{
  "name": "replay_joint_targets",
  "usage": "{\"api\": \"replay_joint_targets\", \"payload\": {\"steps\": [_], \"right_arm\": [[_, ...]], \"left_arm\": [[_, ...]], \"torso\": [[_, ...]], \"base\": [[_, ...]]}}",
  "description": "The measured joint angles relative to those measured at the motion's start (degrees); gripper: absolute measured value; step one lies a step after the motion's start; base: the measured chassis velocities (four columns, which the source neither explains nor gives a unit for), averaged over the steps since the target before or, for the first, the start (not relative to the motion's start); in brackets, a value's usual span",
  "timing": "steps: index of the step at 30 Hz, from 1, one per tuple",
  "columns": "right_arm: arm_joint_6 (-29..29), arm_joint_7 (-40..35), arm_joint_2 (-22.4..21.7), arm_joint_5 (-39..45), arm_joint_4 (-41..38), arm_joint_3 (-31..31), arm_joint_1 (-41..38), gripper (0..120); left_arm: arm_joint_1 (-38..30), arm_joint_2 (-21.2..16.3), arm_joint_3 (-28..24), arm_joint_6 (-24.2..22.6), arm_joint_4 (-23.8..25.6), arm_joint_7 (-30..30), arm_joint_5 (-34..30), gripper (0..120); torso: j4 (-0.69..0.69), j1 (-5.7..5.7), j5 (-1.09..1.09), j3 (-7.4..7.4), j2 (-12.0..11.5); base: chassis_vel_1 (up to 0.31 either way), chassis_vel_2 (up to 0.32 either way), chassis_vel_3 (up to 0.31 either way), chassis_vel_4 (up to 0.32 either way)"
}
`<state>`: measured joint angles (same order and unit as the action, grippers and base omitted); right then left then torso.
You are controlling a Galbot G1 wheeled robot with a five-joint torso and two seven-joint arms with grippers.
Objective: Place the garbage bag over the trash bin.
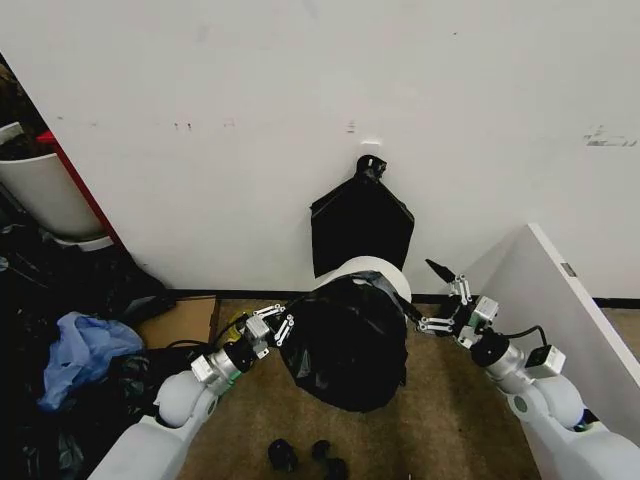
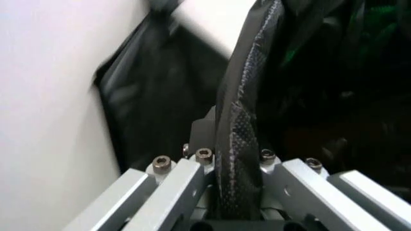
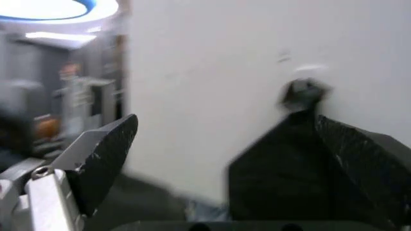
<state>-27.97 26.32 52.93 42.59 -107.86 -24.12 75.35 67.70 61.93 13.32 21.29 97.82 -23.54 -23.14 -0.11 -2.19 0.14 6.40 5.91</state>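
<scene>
Pinching garbage bag (image 1: 345, 340) edge, left end effector (image 1: 283, 325), right end effector (image 1: 436, 296) wide open beside it

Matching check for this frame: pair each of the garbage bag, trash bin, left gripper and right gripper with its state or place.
Things:
1. garbage bag
2. trash bin
3. left gripper
4. right gripper

States:
A. open, at the bin's right side
B. white rim showing at the back
C. shut on the bag's edge
D. glossy black, draped over the bin

Pairs: 1-D, 2-B, 3-C, 4-A
</scene>
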Motion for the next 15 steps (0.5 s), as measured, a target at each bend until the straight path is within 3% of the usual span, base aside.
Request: {"api": "replay_joint_targets", "payload": {"steps": [3, 5, 7, 8, 11, 13, 15], "right_arm": [[1.9, -13.9, 2.8, -11.4, -3.3, 0.5, 1.1, 100], [1.3, -18.1, 5.1, -20.7, -3.8, 0.8, 1.3, 100], [0.5, -18.9, 6.2, -25.6, -3.6, 0.9, 1.2, 100], [0.5, -18.9, 6.2, -25.6, -3.6, 0.9, 1.2, 100], [-0.1, -21.2, 7.5, -32.2, -3.5, 0.9, 1.5, 100], [-0.1, -22.9, 8.3, -36.8, -3.9, 1.2, 1.8, 100], [-0.3, -23.1, 8.6, -38.2, -3.9, 1.4, 1.9, 100]], "left_arm": [[0.3, -1.1, -0.5, -15.3, 4.5, 9.5, -5.5, 1], [-0.4, -1.6, -1.1, -27.8, 7.8, 16.4, -12.3, 1], [-1.2, -1.6, -1.5, -35.0, 9.7, 19.8, -17.0, 1], [-1.2, -1.6, -1.5, -35.0, 9.7, 19.8, -17.0, 1], [-2.0, -1.1, -1.7, -46.3, 12.7, 24.8, -23.4, 1], [-1.9, -0.4, -1.9, -56.6, 14.9, 30.4, -28.0, 1], [-1.7, 0.2, -2.1, -61.5, 15.5, 34.3, -29.0, 1]], "torso": [[0.00, 0.00, 0.01, 0.00, 0.0], [0.01, 0.00, 0.03, 0.00, 0.0], [0.00, 0.00, 0.01, 0.00, 0.0], [0.00, 0.00, 0.01, 0.00, 0.0], [-0.01, 0.00, 0.01, -0.01, 0.0], [-0.01, 0.00, 0.01, 0.00, 0.0], [-0.01, 0.00, 0.01, -0.01, 0.0]], "base": [[0.000, 0.000, 0.000, 0.000], [0.000, 0.000, 0.000, 0.000], [0.000, 0.000, 0.000, 0.000], [0.000, 0.000, 0.000, 0.000], [0.000, 0.000, 0.000, 0.000], [0.000, 0.000, 0.000, 0.000], [0.000, 0.000, 0.000, 0.000]]}}
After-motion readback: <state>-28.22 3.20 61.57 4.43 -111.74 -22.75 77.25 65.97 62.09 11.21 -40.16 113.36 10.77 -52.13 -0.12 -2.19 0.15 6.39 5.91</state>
